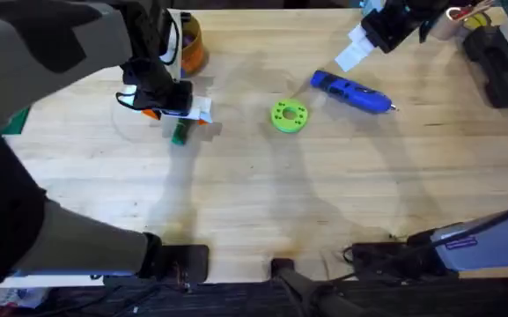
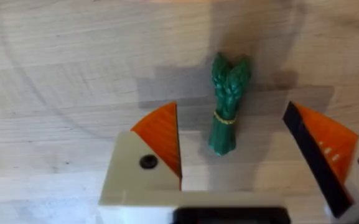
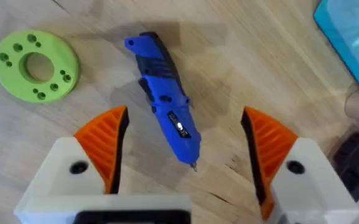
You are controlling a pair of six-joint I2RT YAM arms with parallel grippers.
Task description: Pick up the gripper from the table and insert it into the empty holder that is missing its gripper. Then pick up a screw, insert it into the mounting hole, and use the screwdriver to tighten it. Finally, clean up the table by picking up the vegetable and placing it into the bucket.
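- The left gripper [image 2: 232, 165], white with orange ribbed pads, hangs over the small dark-green toy vegetable [image 2: 228, 104], a bundle tied with a thin yellow band, lying flat on the pale wooden table [image 2: 55, 74]. Its fingers are spread wide, one on each side of the vegetable and touching neither side of it.
- In the overhead view the left gripper [image 1: 173, 104] sits in the upper left of the frame, with the vegetable [image 1: 180, 133] just below it on the table [image 1: 262, 202].
- The small round orange-yellow bucket [image 1: 192, 46] stands at the top of the overhead frame, left of centre, near the left arm and a little above the vegetable.
- The right gripper [image 3: 185, 158], also white with orange ribbed pads, hovers above the thick bright-blue powered screwdriver [image 3: 163, 94]; its fingers are released and well apart, holding nothing.
- The screwdriver [image 1: 352, 92] lies flat in the upper middle-right of the overhead frame, its thin metal bit pointing toward the right edge.
- A lime-green round plastic disc with holes [image 1: 288, 115] lies just left of the screwdriver, near it but apart; it also appears at the upper left of the right wrist view [image 3: 36, 65].
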